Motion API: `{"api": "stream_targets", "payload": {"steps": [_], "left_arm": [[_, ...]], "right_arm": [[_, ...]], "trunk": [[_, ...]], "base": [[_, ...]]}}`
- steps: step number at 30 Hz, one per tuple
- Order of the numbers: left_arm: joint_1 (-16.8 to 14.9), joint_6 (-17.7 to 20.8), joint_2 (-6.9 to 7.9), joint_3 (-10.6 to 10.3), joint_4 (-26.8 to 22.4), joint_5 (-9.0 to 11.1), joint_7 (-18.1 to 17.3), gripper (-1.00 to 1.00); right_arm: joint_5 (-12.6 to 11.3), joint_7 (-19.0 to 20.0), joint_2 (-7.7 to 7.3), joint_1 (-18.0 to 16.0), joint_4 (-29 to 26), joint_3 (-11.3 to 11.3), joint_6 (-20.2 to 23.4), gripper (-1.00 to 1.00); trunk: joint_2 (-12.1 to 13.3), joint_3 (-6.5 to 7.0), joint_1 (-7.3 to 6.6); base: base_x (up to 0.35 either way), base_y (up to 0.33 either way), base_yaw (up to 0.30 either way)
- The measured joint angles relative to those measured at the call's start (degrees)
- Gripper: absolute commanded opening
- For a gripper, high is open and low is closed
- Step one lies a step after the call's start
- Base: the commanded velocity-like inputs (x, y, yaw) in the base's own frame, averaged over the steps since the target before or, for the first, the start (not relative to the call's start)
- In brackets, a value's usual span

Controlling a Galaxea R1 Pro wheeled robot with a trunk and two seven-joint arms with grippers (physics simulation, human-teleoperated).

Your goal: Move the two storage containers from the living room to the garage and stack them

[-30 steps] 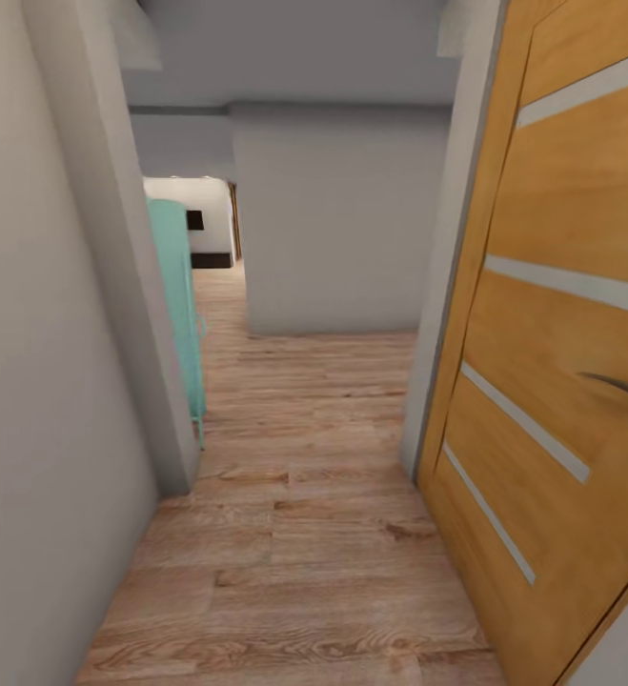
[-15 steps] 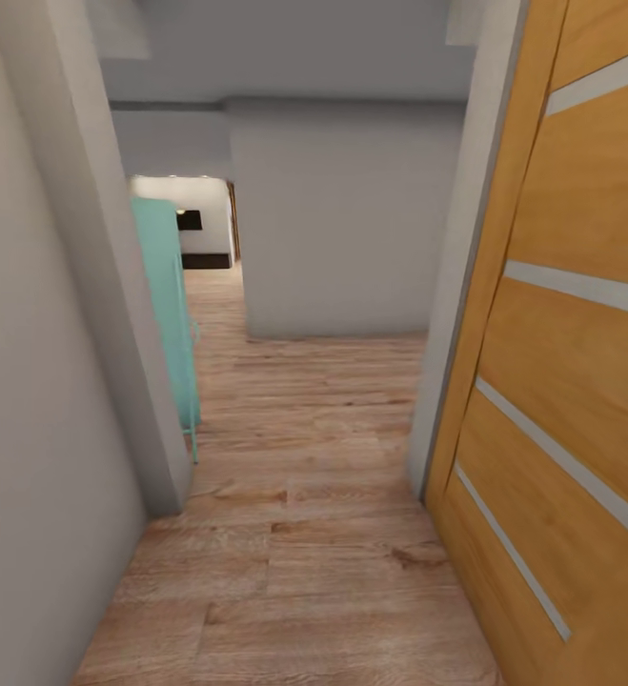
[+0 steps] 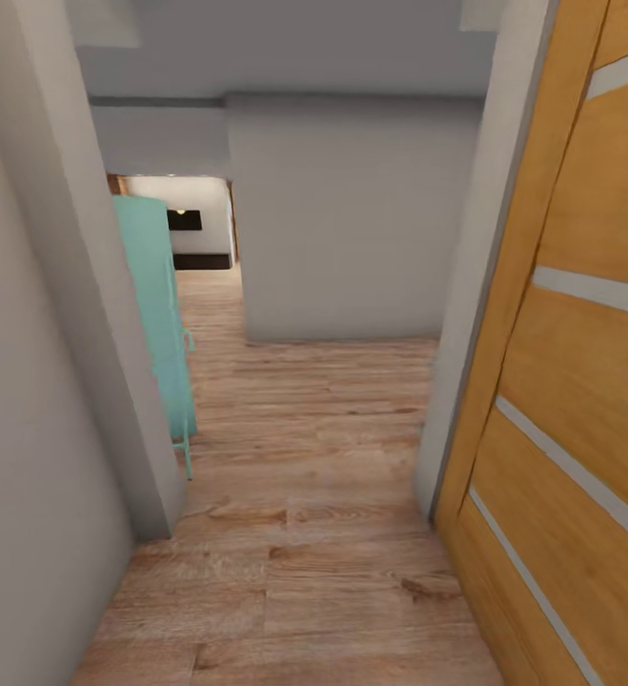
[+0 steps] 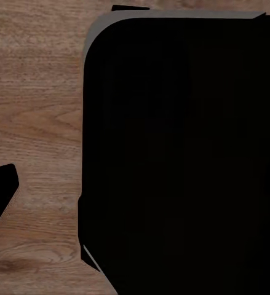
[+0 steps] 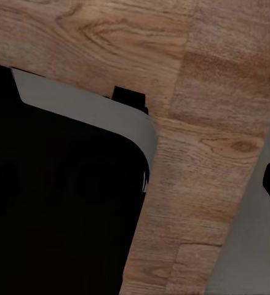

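I'm driving down a narrow passage on wood-plank floor point(image 3: 294, 534), and neither bin shows in any of my views, so I can't place them from here. By my read I'm in transit, with the hauling itself not yet visibly begun.

What the next move turns on is the gap ahead. A grey wall point(image 3: 37, 400) runs along my left and ends at a corner; an orange-brown door point(image 3: 580, 400) stands close on my right, its frame edge just beside the path. Between them the planks run straight on to a grey block of wall point(image 3: 352, 219), and the open way bends left past a teal cabinet point(image 3: 156, 314) towards a lit room beyond. I'd judge I need to hold the middle and then steer left, minding the door edge on the right, which is the nearer hazard.

Both wrist cameras look down at planks beside a large dark body point(image 4: 184, 153) that I take to be the robot's own base point(image 5: 61, 196). I can't tell how either tool stands, open or closed.
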Motion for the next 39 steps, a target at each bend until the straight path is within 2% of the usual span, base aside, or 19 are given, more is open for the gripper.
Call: {"api": "stream_targets", "payload": {"steps": [11, 39], "left_arm": [[0.0, 0.0, 0.00, 0.0, 0.0, 0.0, -0.1, 1.00], [0.0, -0.1, 0.00, 0.0, 0.0, 0.0, 0.0, 1.00]], "right_arm": [[-0.5, 0.0, -0.18, 0.0, 0.0, 0.0, 0.0, 1.00], [0.1, -0.1, -0.22, 0.0, -0.1, 0.3, 0.0, 1.00]], "trunk": [[0.0, -0.16, 0.00], [0.0, -0.16, 0.00]], "base": [[0.325, 0.000, 0.051], [0.325, 0.000, 0.000]]}}
